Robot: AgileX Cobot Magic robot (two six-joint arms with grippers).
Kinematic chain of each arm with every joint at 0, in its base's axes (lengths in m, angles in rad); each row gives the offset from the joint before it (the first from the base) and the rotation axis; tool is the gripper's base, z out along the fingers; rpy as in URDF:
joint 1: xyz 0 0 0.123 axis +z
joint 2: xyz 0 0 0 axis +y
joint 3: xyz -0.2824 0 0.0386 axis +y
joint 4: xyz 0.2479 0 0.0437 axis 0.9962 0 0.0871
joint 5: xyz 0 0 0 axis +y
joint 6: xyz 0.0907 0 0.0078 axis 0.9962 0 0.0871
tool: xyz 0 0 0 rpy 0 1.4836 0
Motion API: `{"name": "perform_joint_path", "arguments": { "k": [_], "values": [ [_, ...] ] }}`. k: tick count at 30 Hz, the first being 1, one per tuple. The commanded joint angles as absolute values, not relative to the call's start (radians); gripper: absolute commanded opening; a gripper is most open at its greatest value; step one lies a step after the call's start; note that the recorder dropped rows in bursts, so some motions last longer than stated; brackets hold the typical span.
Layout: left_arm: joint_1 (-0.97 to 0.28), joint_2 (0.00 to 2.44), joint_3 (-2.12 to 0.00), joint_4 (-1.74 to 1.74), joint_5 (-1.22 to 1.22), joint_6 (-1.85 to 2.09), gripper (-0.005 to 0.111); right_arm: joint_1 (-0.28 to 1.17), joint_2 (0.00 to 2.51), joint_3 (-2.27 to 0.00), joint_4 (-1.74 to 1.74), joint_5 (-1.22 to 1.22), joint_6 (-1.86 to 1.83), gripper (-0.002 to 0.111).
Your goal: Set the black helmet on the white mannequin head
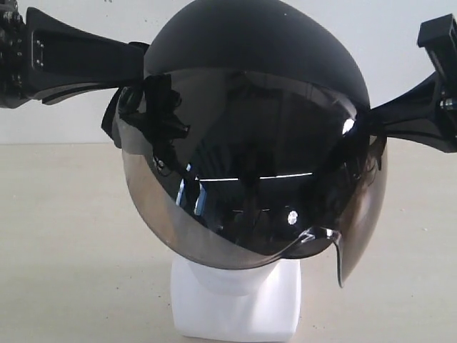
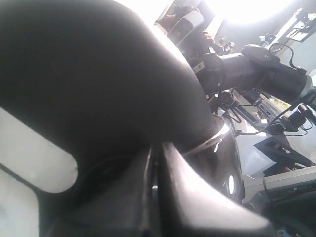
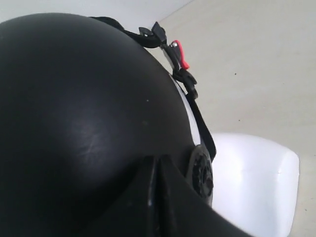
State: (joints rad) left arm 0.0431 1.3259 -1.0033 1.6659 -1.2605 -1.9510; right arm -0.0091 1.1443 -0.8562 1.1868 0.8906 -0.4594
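Left claw (image 2: 155, 165): fingers together, tips against the black helmet (image 1: 257, 64) shell. Right claw (image 3: 159, 169): fingers together, tips touching the helmet's side. Helmet covers the white mannequin head (image 1: 235, 304), which stands on the table (image 1: 64, 236).

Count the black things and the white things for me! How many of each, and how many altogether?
Black things: 3 (the helmet, the left gripper, the right gripper)
White things: 1 (the mannequin head)
Total: 4
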Motion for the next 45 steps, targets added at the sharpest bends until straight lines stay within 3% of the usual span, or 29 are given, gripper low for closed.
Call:
{"name": "perform_joint_path", "arguments": {
  "k": [1,45],
  "values": [
    [0.079,1.341,-0.97,1.744,-1.221,-1.929,0.004,0.001,1.107,-0.861,1.276,0.98,-0.471,0.0],
    [0.167,1.347,-0.891,1.733,-1.221,-1.864,0.004,0.001,1.089,-0.861,1.292,1.036,-0.523,0.0]
  ]
}}
